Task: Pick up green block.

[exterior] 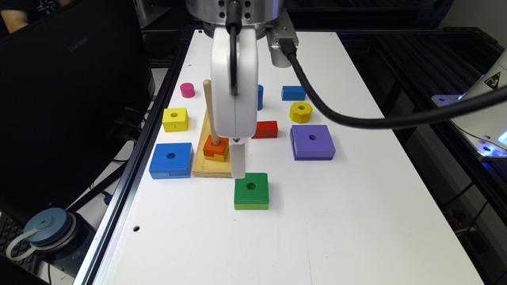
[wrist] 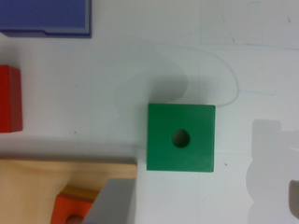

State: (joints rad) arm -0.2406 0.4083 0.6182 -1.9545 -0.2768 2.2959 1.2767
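Fingers [wrist: 112, 205] of mine stand wide apart and hold nothing; in the wrist view one is a grey blur over the corner of the wooden base [wrist: 46, 186] and the other is a dark sliver at the picture's edge. My arm comes straight down from above, with the white gripper [exterior: 238, 174] pointing at the white table [exterior: 317, 217] and a black cable [exterior: 356, 120] trailing off to the right.

At the left edge of the table sits a blue square [exterior: 171, 160], with a yellow square [exterior: 175, 118] and a pink cylinder [exterior: 187, 90] farther back. Next comes the wooden base [exterior: 202, 166] with its upright peg [exterior: 210, 114] and an orange block [exterior: 216, 147] threaded on it; this stand sits close against my gripper's left side.

The green block [exterior: 251, 190] lies flat on the table, just near and right of my fingertip, beside the base's near right corner. In the wrist view the green block [wrist: 181, 137] is off the line between my fingers, not between them.

Farther back are a red block [exterior: 265, 129] and a blue cylinder [exterior: 260, 97], then a small blue block [exterior: 293, 93], a yellow nut [exterior: 301, 112] and a purple square [exterior: 313, 141] to the right.
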